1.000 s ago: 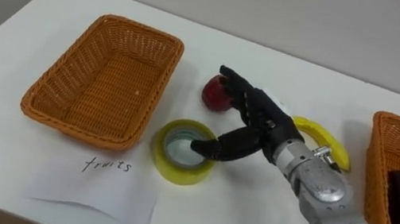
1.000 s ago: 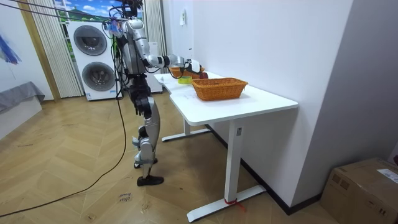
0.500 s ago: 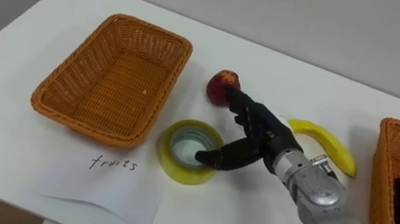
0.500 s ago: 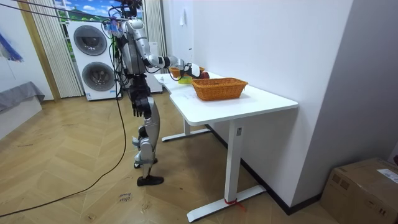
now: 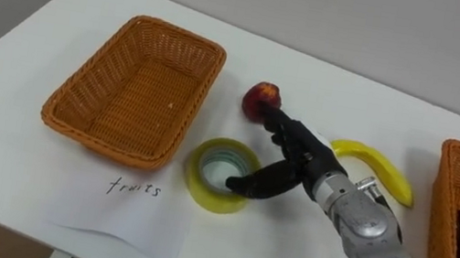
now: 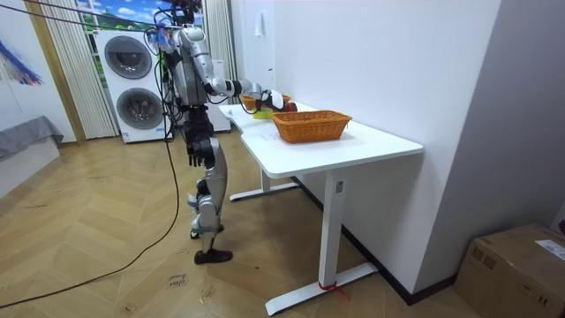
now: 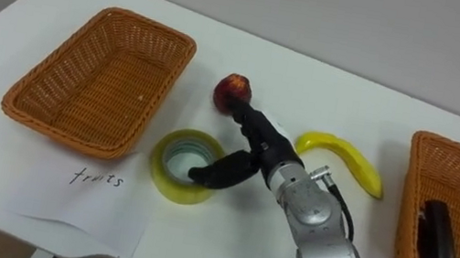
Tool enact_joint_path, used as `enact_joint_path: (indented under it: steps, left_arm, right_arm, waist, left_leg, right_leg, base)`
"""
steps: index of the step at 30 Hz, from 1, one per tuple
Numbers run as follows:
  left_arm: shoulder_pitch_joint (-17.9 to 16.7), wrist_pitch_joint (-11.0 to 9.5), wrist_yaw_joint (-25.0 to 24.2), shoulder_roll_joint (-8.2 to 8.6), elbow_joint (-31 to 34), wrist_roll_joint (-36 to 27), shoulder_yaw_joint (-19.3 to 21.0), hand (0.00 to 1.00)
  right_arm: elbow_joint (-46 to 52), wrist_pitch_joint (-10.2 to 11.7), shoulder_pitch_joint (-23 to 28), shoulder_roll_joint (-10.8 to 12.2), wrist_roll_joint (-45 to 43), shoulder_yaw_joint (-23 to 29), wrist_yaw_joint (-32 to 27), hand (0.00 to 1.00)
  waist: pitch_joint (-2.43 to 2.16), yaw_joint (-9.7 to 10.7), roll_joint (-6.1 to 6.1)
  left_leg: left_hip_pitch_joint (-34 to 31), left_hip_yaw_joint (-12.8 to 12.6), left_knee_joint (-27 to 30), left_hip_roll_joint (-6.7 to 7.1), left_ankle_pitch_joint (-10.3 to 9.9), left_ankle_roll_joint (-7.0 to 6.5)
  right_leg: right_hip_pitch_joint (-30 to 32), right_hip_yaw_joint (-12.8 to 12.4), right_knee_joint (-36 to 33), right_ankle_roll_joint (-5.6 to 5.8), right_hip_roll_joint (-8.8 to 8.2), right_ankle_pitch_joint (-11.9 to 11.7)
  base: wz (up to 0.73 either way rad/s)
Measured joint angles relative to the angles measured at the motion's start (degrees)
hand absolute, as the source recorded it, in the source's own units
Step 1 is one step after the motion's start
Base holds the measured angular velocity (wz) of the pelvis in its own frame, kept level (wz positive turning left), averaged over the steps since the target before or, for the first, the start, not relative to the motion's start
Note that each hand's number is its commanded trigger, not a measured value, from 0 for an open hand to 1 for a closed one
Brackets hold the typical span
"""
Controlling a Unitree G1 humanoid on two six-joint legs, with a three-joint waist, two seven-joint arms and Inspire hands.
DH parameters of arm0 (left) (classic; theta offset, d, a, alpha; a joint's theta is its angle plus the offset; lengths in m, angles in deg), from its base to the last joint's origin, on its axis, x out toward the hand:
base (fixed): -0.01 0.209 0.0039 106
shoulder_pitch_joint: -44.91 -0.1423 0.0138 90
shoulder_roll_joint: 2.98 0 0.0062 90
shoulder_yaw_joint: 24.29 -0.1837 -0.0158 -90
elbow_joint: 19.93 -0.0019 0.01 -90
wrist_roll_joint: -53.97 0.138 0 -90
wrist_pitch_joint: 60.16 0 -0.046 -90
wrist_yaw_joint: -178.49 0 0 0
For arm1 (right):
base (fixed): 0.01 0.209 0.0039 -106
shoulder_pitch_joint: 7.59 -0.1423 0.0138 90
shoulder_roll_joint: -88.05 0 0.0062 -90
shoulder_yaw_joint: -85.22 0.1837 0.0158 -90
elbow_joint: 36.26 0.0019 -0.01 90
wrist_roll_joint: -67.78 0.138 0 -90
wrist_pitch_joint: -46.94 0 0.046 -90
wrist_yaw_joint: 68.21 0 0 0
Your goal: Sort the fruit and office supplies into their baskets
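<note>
Beside the fruit basket (image 5: 92,133), the right hand (image 5: 297,161) hangs spread over the yellow tape roll (image 5: 201,189), thumb inside its hole, gripping nothing, apparently set to pinch its wall.

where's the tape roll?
Tape roll: centre of the left eye view, by the near right corner of the empty basket; right robot hand has its thumb in the hole.

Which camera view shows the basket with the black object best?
The right eye view: almost the whole basket shows, black object inside. The left eye view cuts it at the edge; the room view gives its side from afar.
</note>
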State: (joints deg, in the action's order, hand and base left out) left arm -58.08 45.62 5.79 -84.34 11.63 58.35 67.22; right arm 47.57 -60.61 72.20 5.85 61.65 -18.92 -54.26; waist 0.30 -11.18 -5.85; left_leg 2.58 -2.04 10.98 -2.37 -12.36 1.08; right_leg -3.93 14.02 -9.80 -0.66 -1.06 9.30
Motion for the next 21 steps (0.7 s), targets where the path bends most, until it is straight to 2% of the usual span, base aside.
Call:
enact_joint_path:
  steps: [8, 21]
  left_arm:
    - [0.03, 0.06, -0.16, 0.17, 0.0, 0.15, 0.04, 0.0]
    - [0.64, 0.17, -0.66, 0.18, 0.05, -0.32, 0.34, 0.0]
  right_arm:
    - [-2.43, -0.05, -1.35, -0.03, -1.61, -0.61, 1.26, 0.0]
    - [-3.19, -0.07, -2.6, 0.06, -5.55, -0.92, 4.52, 0.0]
  waist:
    - [0.29, -0.39, -0.59]
    - [0.26, -0.41, -0.62]
  left_leg:
    - [-0.02, -0.01, -0.01, 0.01, 0.0, 0.0]
    - [-0.03, -0.06, -0.02, 0.0, 0.0, 0.0]
  right_leg:
    - [0.0, 0.15, 0.02, 0.0, -0.01, 0.0]
    - [0.02, 0.12, 0.03, 0.0, 0.0, 0.0]
  base:
    - [0.0]
    - [0.0]
